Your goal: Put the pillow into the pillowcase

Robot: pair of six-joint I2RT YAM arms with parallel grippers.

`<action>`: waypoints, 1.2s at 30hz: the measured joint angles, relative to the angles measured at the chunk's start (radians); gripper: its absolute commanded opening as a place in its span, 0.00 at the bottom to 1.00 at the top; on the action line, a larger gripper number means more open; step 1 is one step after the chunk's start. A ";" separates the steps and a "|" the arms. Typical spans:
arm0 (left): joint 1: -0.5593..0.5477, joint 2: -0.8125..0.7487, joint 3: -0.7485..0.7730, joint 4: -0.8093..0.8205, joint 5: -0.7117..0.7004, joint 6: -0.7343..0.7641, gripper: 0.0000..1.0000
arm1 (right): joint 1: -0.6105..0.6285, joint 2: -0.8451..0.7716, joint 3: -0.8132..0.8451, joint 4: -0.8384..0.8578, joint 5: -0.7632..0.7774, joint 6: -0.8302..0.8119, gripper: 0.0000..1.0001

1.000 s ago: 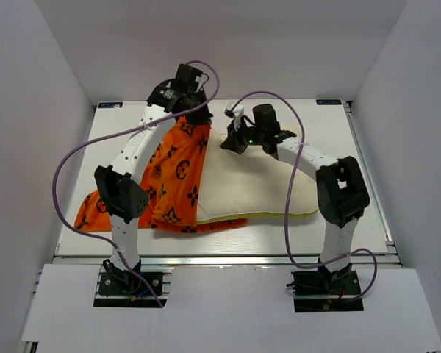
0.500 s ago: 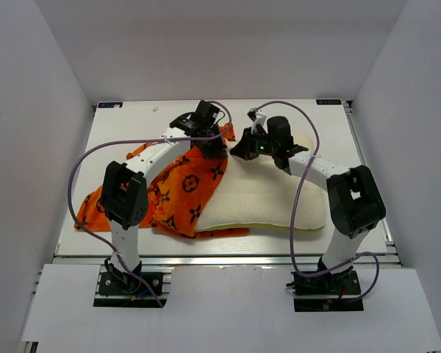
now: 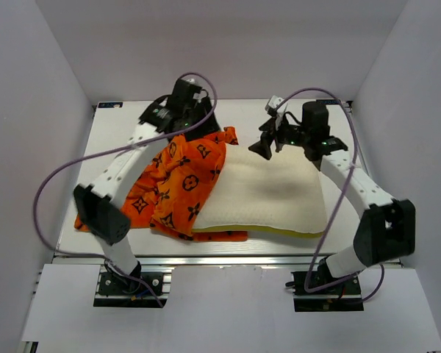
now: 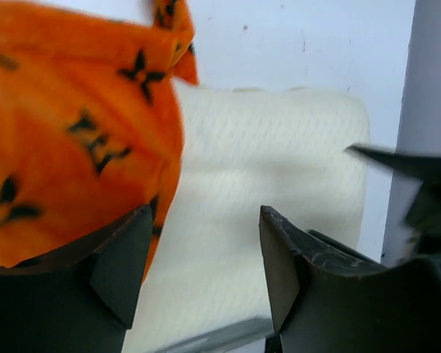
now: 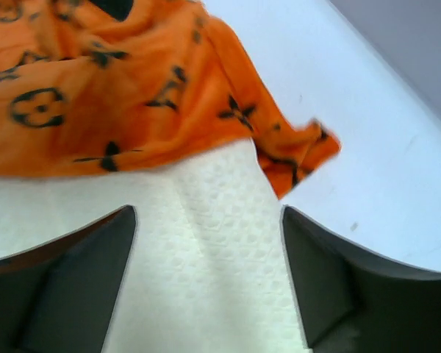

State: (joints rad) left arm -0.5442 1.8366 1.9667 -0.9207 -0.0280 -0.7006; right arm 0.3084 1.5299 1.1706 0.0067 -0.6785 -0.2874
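Pillowcase edge drawn further over the pillow: in the top view the orange pillowcase [image 3: 178,180] now reaches across the far-left corner of the white pillow [image 3: 275,195], its loose corner [image 3: 228,136] lying on the pillow's far edge, where a second ago the cloth stopped short of it. The left gripper [image 3: 203,123] still hangs above the cloth near that corner. The right gripper [image 3: 264,145] has swung right and now hangs over the pillow's far edge.

For the task, this looks like a small gain. Only the pillow's left end sits under the cloth, and most of it lies bare on the table. Whether that end is inside the opening or merely draped over cannot be told.

In the left wrist view the jaws stand well apart with nothing between them, cloth and pillow below. The right wrist view shows its jaws spread wider, also holding nothing, above the pillow and just beside the loose orange corner. Neither touches the cloth.
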 measured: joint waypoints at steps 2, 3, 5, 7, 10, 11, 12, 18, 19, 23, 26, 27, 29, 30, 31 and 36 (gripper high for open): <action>-0.006 -0.148 -0.126 -0.013 -0.017 0.014 0.67 | 0.007 -0.077 0.042 -0.096 -0.070 -0.118 0.89; -0.016 -0.230 -0.198 -0.024 -0.019 0.017 0.66 | 0.013 -0.095 0.047 -0.143 -0.092 -0.169 0.89; -0.056 -0.400 -0.353 -0.044 -0.028 0.019 0.66 | 0.087 -0.179 0.039 -0.229 -0.096 -0.243 0.89; -0.127 -0.524 -0.472 -0.078 -0.040 0.008 0.66 | 0.209 -0.248 -0.041 -0.253 -0.045 -0.277 0.89; -0.234 -0.626 -0.628 -0.121 -0.058 -0.026 0.66 | 0.396 -0.333 -0.238 -0.254 0.035 -0.283 0.89; -0.262 -0.632 -0.668 -0.135 -0.073 -0.037 0.67 | 0.438 -0.346 -0.302 -0.256 0.066 -0.281 0.89; -0.281 -0.626 -0.693 -0.151 -0.090 -0.043 0.67 | 0.460 -0.348 -0.349 -0.263 0.099 -0.277 0.89; -0.331 -0.491 -0.748 -0.154 -0.201 -0.050 0.67 | 0.463 -0.281 -0.400 -0.230 0.272 -0.258 0.89; -0.332 -0.465 -0.748 -0.142 -0.220 -0.045 0.66 | 0.463 -0.273 -0.400 -0.216 0.292 -0.258 0.89; -0.335 -0.357 -0.747 -0.106 -0.283 -0.021 0.59 | 0.464 -0.247 -0.396 -0.184 0.337 -0.257 0.89; -0.335 -0.287 -0.748 -0.091 -0.307 -0.005 0.42 | 0.464 -0.231 -0.394 -0.178 0.352 -0.247 0.89; -0.335 -0.278 -0.750 -0.087 -0.315 -0.003 0.37 | 0.464 -0.228 -0.394 -0.177 0.357 -0.244 0.89; -0.335 -0.277 -0.763 -0.083 -0.333 -0.002 0.16 | 0.463 -0.220 -0.395 -0.169 0.366 -0.238 0.89; -0.335 -0.280 -0.770 -0.082 -0.338 -0.005 0.09 | 0.463 -0.216 -0.396 -0.162 0.370 -0.235 0.85; -0.335 -0.283 -0.777 -0.080 -0.344 -0.005 0.03 | 0.463 -0.209 -0.399 -0.151 0.375 -0.232 0.81; -0.335 -0.322 -0.766 -0.092 -0.343 -0.008 0.00 | 0.466 -0.162 -0.416 -0.100 0.377 -0.205 0.16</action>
State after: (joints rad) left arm -0.8795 1.5146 1.2011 -1.0130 -0.3706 -0.7086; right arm 0.7746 1.3682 0.7547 -0.0933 -0.3019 -0.4927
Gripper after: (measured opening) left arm 0.019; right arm 0.464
